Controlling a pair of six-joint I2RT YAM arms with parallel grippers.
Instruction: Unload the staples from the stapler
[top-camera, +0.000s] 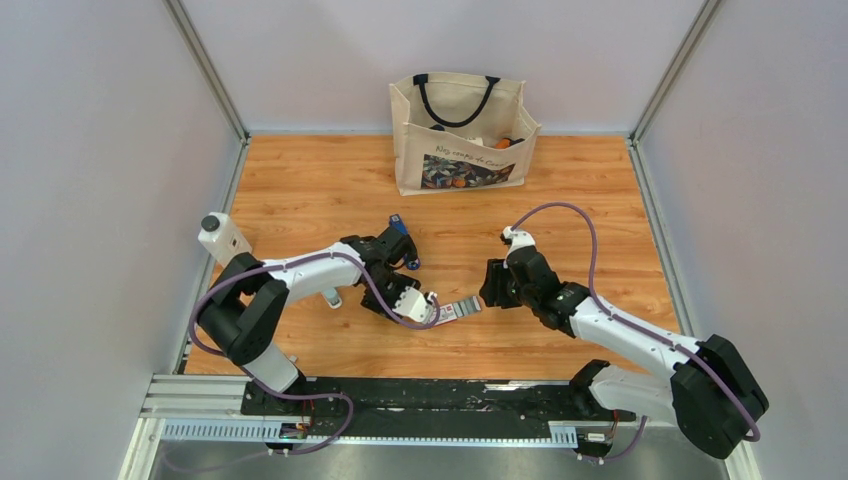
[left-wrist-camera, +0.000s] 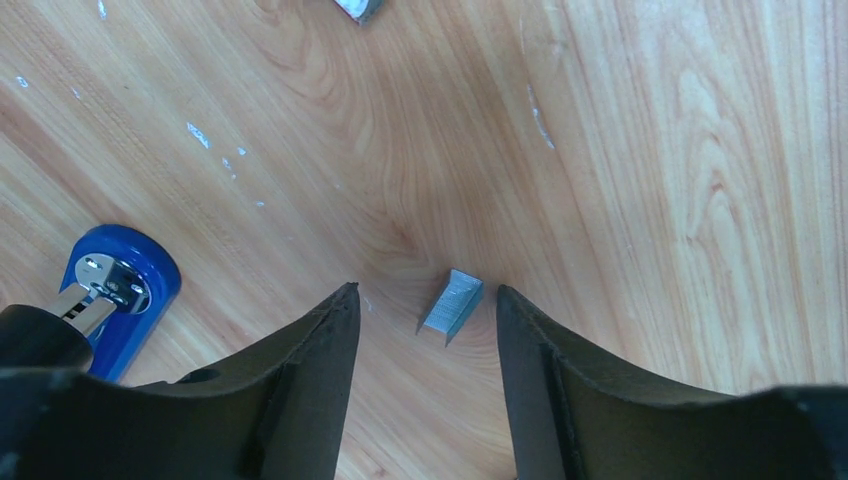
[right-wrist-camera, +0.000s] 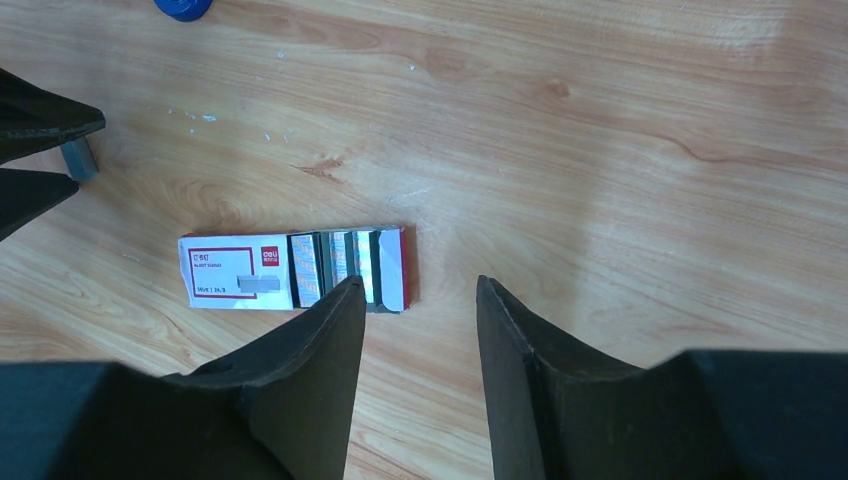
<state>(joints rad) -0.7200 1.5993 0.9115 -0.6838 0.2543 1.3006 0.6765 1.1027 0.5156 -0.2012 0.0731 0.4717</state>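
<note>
Left wrist view: The left fingers (left-wrist-camera: 320, 345) stand wide open and hold nothing. One strip of the staples (left-wrist-camera: 452, 303) lies flat on the worktop (left-wrist-camera: 650, 200) between the two tips, touching neither. This straddle suits a pinch across the strip. Only a corner of the staple box (left-wrist-camera: 358, 8) shows. The stapler (left-wrist-camera: 125, 290) lies farther from the box than the strip does.

Right wrist view: The right fingers (right-wrist-camera: 335, 325) are open about as wide and are empty. They hang at the box's red end. Whether a tip touches the box cannot be told. The strip lies off the box's white end, beside the left tips.

Top external view: The box lies between the two arms. The stapler sits beyond the left wrist, away from the box. A tote bag (top-camera: 460, 150) stands well behind the box. Judgement: this strip is already unloaded; whether the stapler holds more cannot be told.
</note>
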